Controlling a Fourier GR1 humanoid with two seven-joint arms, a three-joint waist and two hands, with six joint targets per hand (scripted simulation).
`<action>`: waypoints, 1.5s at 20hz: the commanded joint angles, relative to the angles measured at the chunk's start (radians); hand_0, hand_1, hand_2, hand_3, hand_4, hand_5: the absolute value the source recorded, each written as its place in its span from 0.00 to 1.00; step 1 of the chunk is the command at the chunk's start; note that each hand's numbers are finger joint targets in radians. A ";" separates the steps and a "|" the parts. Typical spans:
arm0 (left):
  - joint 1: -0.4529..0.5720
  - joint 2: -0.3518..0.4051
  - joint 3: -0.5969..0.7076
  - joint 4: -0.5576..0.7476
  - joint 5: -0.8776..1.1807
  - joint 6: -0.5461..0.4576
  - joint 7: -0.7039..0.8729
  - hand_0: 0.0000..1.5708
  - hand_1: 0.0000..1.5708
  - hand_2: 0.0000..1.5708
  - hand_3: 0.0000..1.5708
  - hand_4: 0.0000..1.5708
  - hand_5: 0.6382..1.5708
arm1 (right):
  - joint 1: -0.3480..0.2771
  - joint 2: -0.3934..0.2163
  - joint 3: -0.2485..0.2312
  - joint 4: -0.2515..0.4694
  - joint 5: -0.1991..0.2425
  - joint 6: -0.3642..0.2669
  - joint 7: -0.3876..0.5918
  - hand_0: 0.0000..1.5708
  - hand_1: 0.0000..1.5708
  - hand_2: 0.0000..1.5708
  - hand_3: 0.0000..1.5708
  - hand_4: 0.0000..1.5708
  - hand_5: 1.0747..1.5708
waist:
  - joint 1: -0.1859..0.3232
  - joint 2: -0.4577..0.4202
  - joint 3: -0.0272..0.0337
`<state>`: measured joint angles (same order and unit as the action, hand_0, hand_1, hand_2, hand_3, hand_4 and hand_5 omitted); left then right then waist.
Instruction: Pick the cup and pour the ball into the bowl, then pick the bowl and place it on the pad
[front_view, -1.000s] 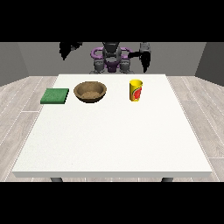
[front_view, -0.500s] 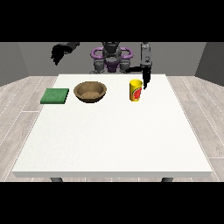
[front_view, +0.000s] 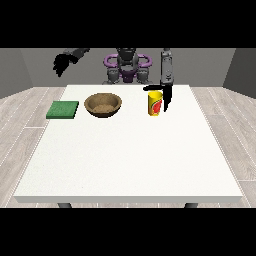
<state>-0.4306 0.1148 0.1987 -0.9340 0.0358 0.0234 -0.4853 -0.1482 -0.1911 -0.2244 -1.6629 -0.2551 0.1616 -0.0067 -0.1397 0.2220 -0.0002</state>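
Cup (front_view: 155, 103) stands beside the downward-pointing robot hand (front_view: 166, 95) at the view's right.

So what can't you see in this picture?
- Ball: front view, the cup wall hides its inside.
- Grip: the hand at the view's right is beside the cup; contact is too small to tell.
- Table legs: cut off by the bottom band.

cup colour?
Yellow with a red mark on its side: the cup, front view.
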 joint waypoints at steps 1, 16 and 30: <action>-0.050 0.008 0.039 0.154 -0.004 0.029 -0.113 0.00 0.00 0.00 0.00 0.16 0.86 | -0.016 -0.031 -0.001 -0.041 -0.022 0.024 0.044 0.00 0.00 0.00 0.00 0.43 0.98 | -0.037 0.026 -0.0006; -0.155 0.048 0.000 0.284 -0.149 0.279 -0.118 0.82 0.82 1.00 1.00 0.90 0.83 | -0.048 -0.135 -0.144 0.090 -0.151 0.130 0.014 0.00 0.00 0.00 0.12 0.40 0.99 | -0.057 0.007 0.0007; -0.305 0.040 -0.467 0.421 -0.838 0.659 0.451 0.87 0.87 1.00 1.00 0.92 0.97 | -0.029 -0.160 -0.141 0.310 -0.150 0.196 0.033 0.00 0.00 0.00 0.05 0.43 0.98 | -0.050 -0.210 0.0075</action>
<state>-0.6947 0.1673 -0.1510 -0.5756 -0.6261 0.6275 -0.1986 -0.1956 -0.3586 -0.3618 -1.4136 -0.4126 0.3269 0.0751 -0.1925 0.0402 0.0074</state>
